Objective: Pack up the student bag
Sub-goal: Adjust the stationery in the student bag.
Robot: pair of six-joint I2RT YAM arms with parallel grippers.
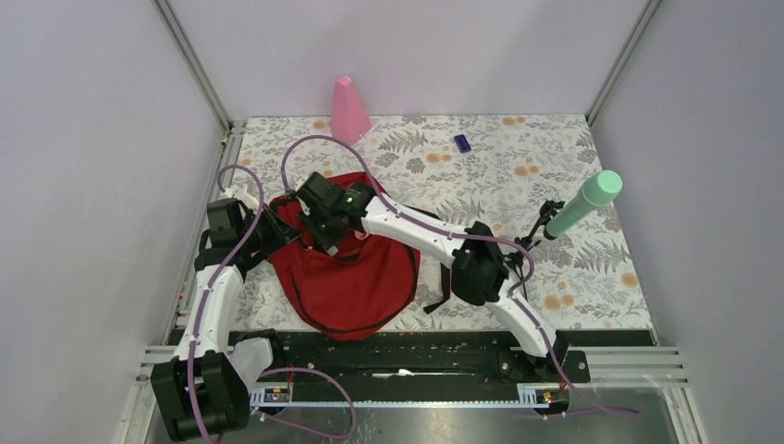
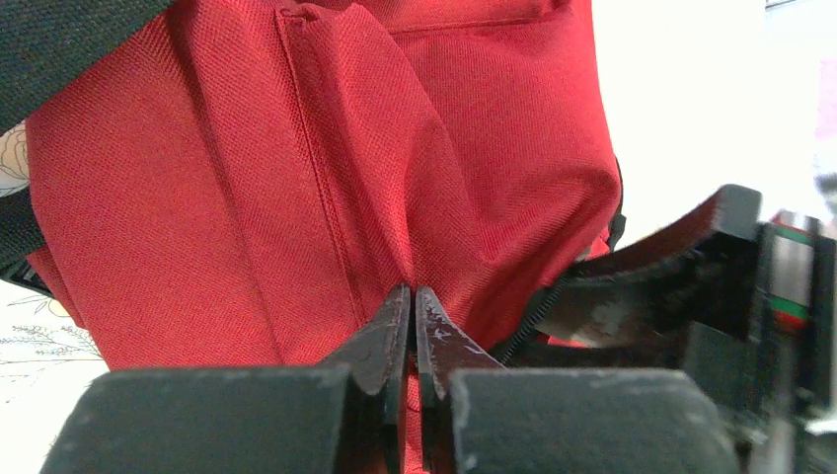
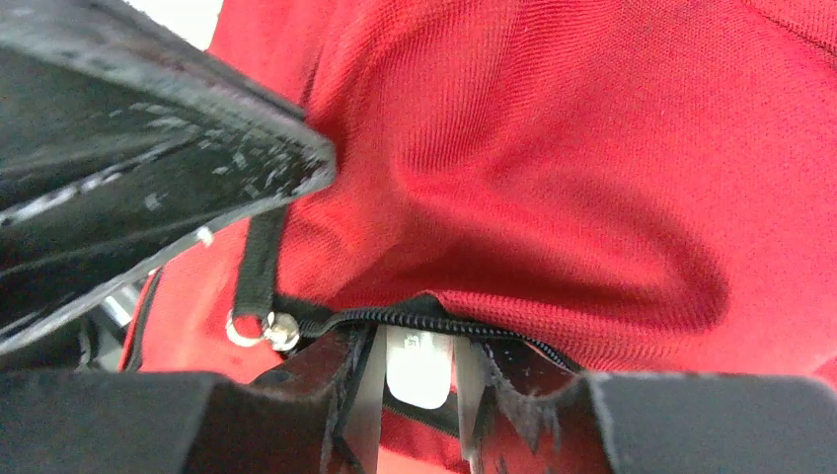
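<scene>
Floral-printed cloth (image 1: 555,157) is covering the table, and the student bag (image 1: 356,287), dark red woven fabric, is lying slumped on it between the two arms. At the bag's left edge the left gripper (image 2: 414,293) is pinching a ridge of that ribbed weave, black jaws pressed together. Just right, over the bag's top, the right gripper (image 3: 418,338) is standing part way apart astride a small white tab (image 3: 419,380) at the black toothed zipper (image 3: 503,341); whether it is clamping the tab cannot be told.

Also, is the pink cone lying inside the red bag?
No, the pink cone stands upright at the far edge of the table, apart from the student bag.
</scene>
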